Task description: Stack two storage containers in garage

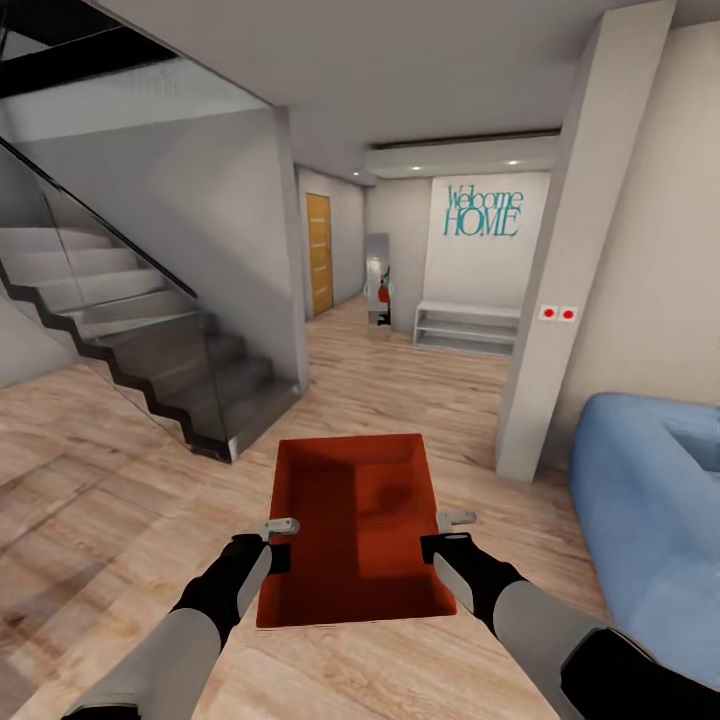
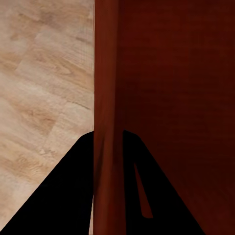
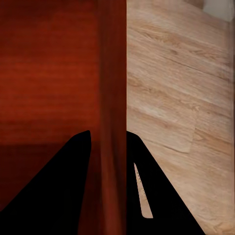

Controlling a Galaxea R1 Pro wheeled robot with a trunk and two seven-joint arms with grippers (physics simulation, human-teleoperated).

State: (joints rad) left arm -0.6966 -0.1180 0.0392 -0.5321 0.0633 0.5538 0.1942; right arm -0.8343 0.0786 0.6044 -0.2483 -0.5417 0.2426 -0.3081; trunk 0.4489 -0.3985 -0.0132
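Red-orange storage container (image 1: 350, 530), empty, smooth low walls, flat bottom; left gripper (image 1: 279, 541) and right gripper (image 1: 445, 534) pinch opposite walls above wood-plank floor (image 1: 90, 480).

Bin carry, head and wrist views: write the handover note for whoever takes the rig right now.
Left pincer: shut on the bin's left wall.
Right pincer: shut on its right wall.
Bin: red, empty, held between both arms above the wood floor, stairs on the left, sofa on the right.
Done: one bin lifted.
Left: carry it to the garage, set it on the concrete, fetch the second bin, stack it.
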